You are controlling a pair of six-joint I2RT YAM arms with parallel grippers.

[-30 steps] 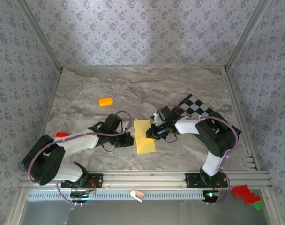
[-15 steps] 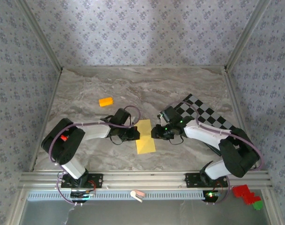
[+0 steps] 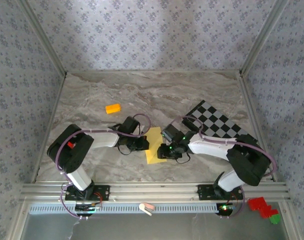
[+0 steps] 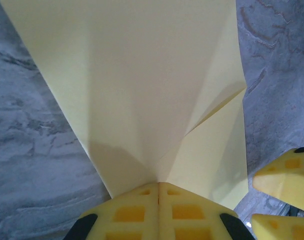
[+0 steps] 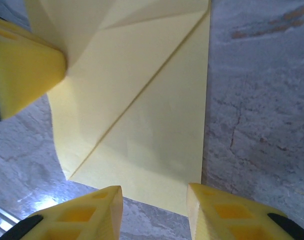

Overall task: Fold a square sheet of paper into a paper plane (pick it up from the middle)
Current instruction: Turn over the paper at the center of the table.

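Note:
The square sheet of paper [image 3: 154, 137] is pale yellow, folded with diagonal creases, and lies mid-table between the two arms. My left gripper [image 3: 143, 144] is at its left edge. In the left wrist view that gripper [image 4: 158, 186] is shut on the paper [image 4: 142, 75], which lifts up from the pinch. My right gripper [image 3: 161, 151] is at the sheet's right near side. It is open [image 5: 154, 210], the paper's near edge [image 5: 157, 145] showing between its fingertips. The right fingertips [image 4: 284, 180] also show at the left wrist view's lower right.
A small orange block [image 3: 112, 108] lies at the back left. The black-and-white checkered board [image 3: 218, 123] lies to the right, behind the right arm. Red and green pieces [image 3: 263, 207] sit outside the frame at the front right. Patterned walls close in the table [image 3: 157, 95].
The right gripper has opened and shifted down toward the paper's near right part. The left gripper came in to the sheet's left edge and has stayed shut there.

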